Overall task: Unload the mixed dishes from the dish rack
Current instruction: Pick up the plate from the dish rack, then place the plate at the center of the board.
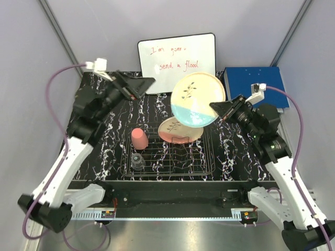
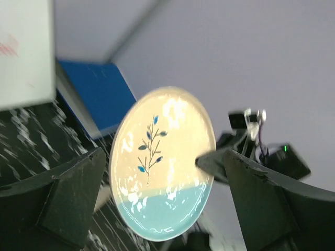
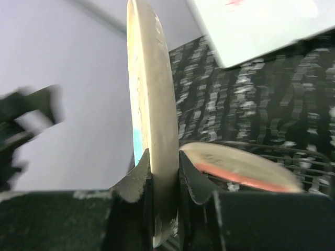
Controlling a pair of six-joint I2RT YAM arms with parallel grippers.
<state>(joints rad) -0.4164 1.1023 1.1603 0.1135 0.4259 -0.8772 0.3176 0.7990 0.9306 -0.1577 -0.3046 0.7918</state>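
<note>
R gripper (image 3: 163, 164) clamps blue-band plate (image 1: 198, 99) on edge, face leftward.

This is a robotics lab test cell: a left arm (image 1: 68, 157) and right arm (image 1: 285, 167) sit bolted by a slotted metal rail (image 1: 167, 214) at a black marbled table (image 1: 107, 151), boxed in by plain grey panels (image 1: 31, 52), a handwritten whiteboard (image 1: 176, 57) behind.

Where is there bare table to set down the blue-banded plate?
Bare table lies left of the dish rack, beside the pink cup, and right of it, toward the blue box. The rack's left and back are crowded: cup, clear glass, pink-banded plate.
</note>
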